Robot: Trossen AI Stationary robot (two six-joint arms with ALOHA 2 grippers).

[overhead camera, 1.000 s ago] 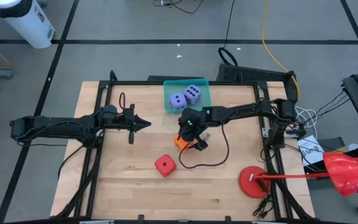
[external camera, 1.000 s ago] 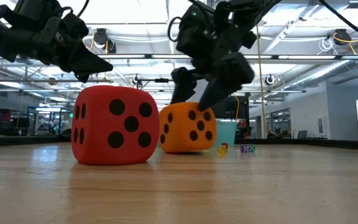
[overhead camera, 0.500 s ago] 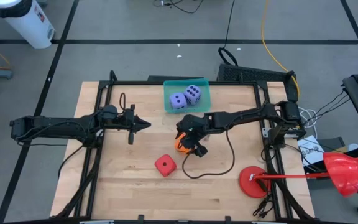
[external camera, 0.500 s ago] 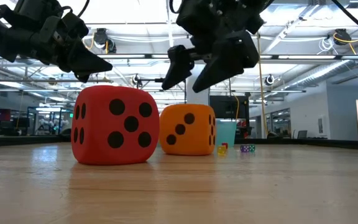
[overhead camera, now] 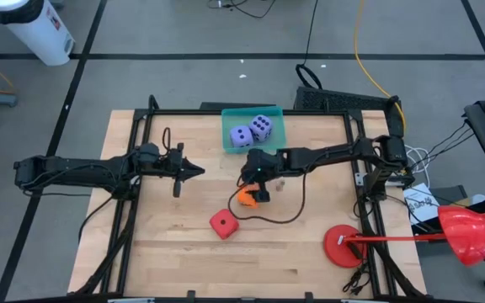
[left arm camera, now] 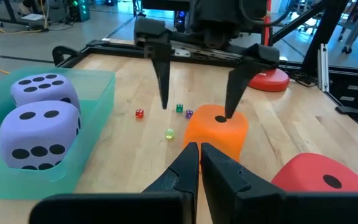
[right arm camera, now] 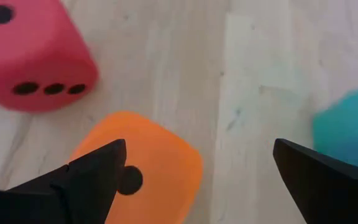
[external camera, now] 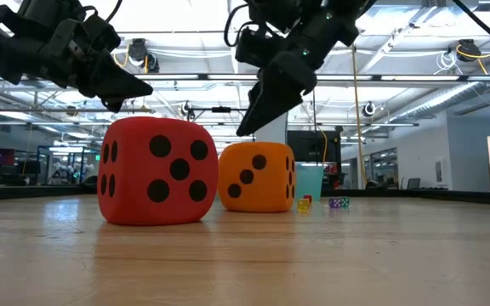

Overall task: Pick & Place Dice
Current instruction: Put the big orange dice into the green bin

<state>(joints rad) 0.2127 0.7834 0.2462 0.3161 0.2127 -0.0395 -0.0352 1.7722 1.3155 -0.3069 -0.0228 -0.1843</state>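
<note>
The orange die [overhead camera: 243, 199] stands flat on the wooden table, a three-pip face [external camera: 247, 178] toward the near edge. My right gripper [left arm camera: 196, 111] hangs open just above the die, its fingers spread wider than the die and clear of it in the low view [external camera: 249, 127]. The red die [overhead camera: 222, 224] rests on the table nearer the front. Two purple dice [overhead camera: 250, 132] sit in the teal tray [overhead camera: 277, 120] at the far edge. My left gripper [overhead camera: 199, 170] is shut and holds nothing, pointing level toward the orange die from the left.
Several tiny coloured dice [left arm camera: 170, 133] lie on the wood between the tray and the orange die. A red round disc [overhead camera: 343, 246] stands at the near right corner. A black cable [overhead camera: 286, 210] loops over the table below my right arm. Black frame rails [overhead camera: 133, 202] border the board.
My right gripper, open throughout, has risen off the orange die, which it straddled with fingertips low beside it, and has rolled its wrist. The die has turned over: its near face showed five pips and now shows three, and it stands flat.
</note>
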